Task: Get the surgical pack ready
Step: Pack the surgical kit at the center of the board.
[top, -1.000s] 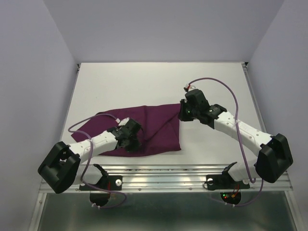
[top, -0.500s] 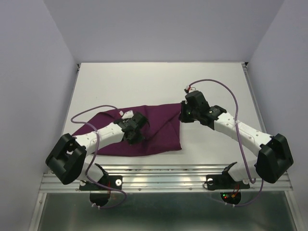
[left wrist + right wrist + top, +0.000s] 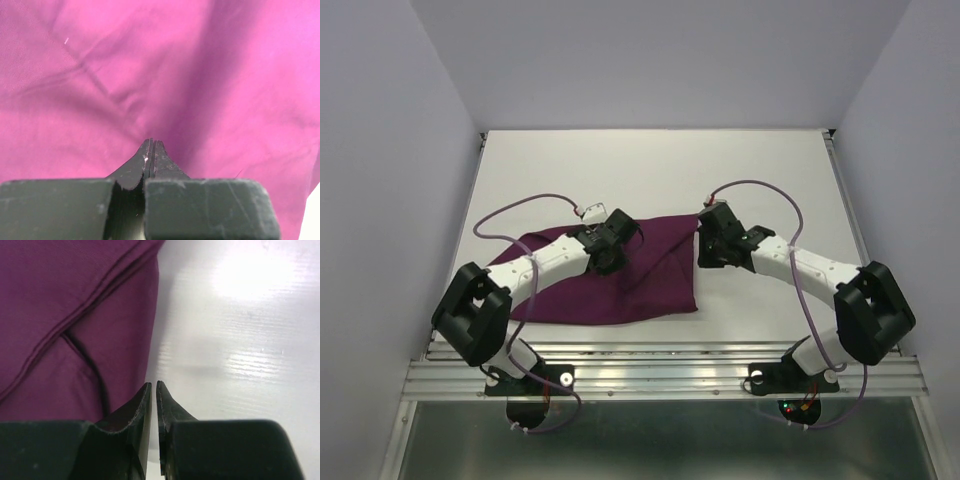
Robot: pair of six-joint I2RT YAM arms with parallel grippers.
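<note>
The folded deep-purple fabric bundle (image 3: 650, 290) is lying on the white tabletop (image 3: 650, 170). The left gripper (image 3: 151, 142) is pointing down at it with jaws pressed together, and creased cloth is spreading ahead of the tips and to both sides. The right gripper (image 3: 153, 385) is showing a thin slit between its jaws, holding nothing. The bundle's layered edge is running just left of its tips, with bare tabletop lying to their right.

White arms (image 3: 545, 266) — black joints (image 3: 472, 314), purple cables (image 3: 750, 183)
</note>
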